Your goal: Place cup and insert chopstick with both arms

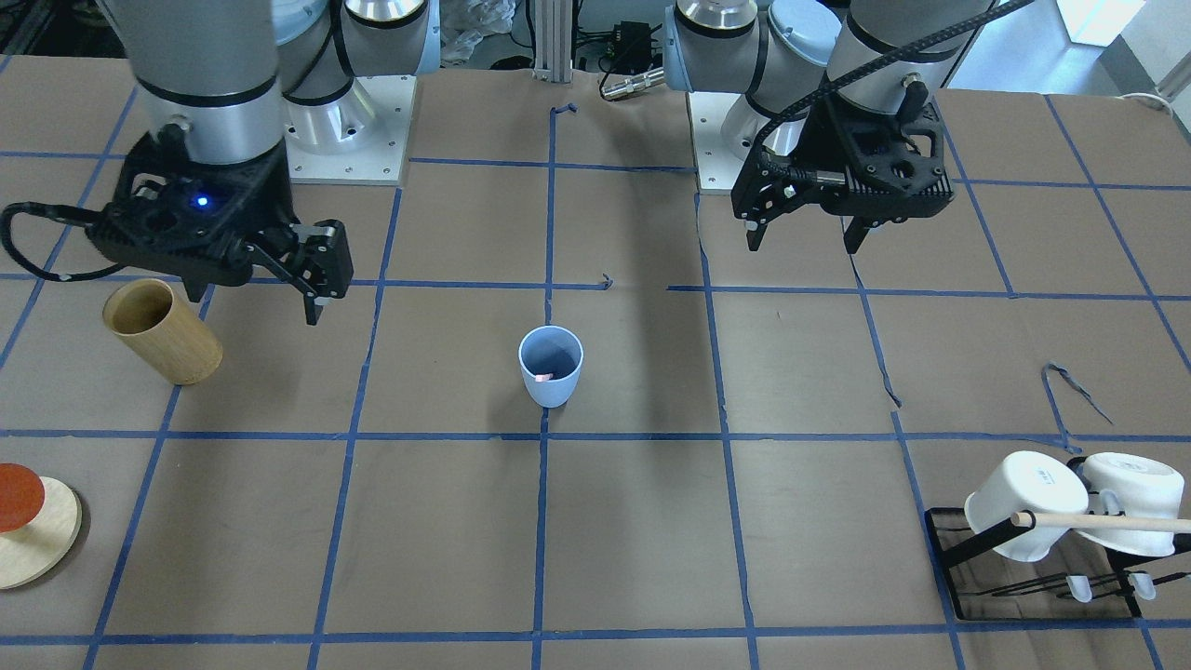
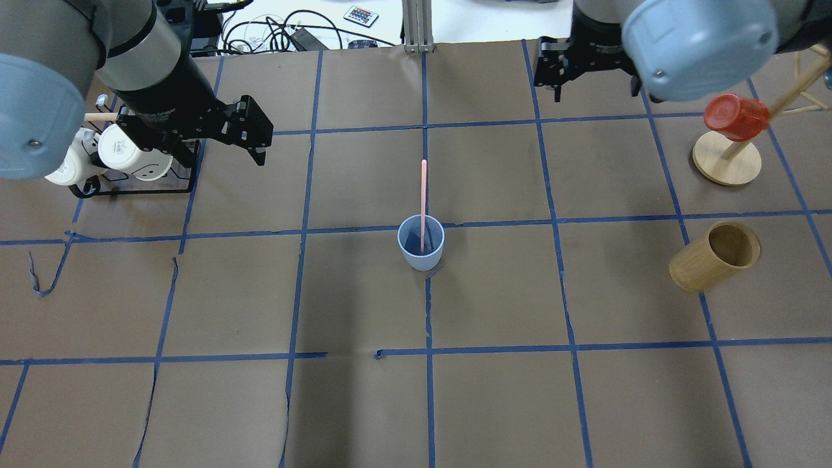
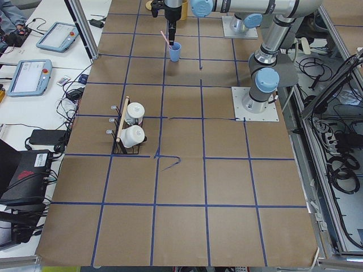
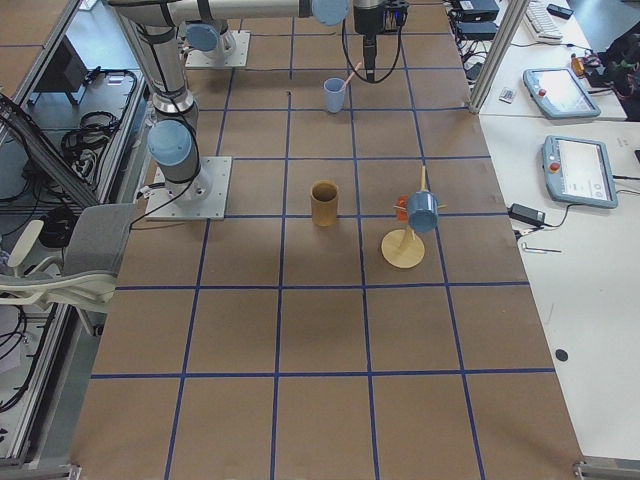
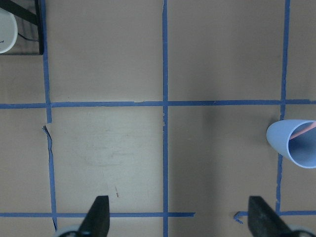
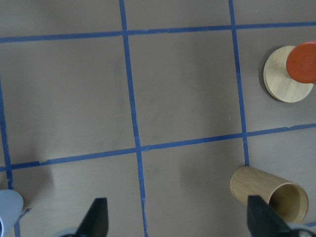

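Note:
The light-blue cup (image 1: 551,366) stands upright near the middle of the table, also seen from overhead (image 2: 421,244). The pale-pink chopstick (image 2: 424,195) stands in it and leans toward the far side, well above the rim. In the left wrist view the cup (image 5: 296,143) is at the right edge with the chopstick (image 5: 302,132) inside. My left gripper (image 1: 802,244) is open and empty, raised off to the cup's left (image 5: 178,212). My right gripper (image 1: 256,298) is open and empty, raised off to the cup's right (image 6: 177,212).
A tan wooden cylinder (image 2: 715,255) stands on my right side, close to the right gripper (image 1: 163,330). A round wooden stand (image 2: 727,159) with a red cup (image 2: 734,117) is farther right. A black rack with white mugs (image 2: 130,153) sits ahead and to the left of my left gripper.

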Controlling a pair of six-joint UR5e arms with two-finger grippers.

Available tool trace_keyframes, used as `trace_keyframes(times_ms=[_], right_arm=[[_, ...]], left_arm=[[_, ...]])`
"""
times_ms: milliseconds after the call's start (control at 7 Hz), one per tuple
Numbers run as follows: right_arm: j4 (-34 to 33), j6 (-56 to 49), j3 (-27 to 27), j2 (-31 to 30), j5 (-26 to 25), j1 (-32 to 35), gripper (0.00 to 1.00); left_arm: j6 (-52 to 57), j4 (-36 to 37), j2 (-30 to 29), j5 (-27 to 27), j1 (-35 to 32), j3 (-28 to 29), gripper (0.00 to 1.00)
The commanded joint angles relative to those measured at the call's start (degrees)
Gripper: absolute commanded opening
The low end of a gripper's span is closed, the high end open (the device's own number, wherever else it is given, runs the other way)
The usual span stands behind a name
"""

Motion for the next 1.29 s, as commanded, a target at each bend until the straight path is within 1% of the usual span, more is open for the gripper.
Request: trace_keyframes(times_ms=[0, 143, 429, 1143], right_arm=[[9.6, -5.6, -0.8, -2.1, 6.3, -3.5, 1.0], [11.8, -5.7, -0.5, -2.5, 8.4, -3.6, 1.0], [15.7, -10.4, -0.1, -2.6, 8.3, -3.7, 1.0], [15.7, -10.4, -0.1, -2.6, 7.8, -3.7, 1.0]], left_arm=[[0.0, 0.0, 0.0, 0.0, 0.0, 0.0, 1.0], [0.0, 0.0, 0.0, 0.0, 0.0, 0.0, 1.0], [0.0, 0.0, 0.0, 0.0, 0.0, 0.0, 1.0], [0.0, 0.0, 0.0, -0.1, 0.0, 0.0, 1.0]])
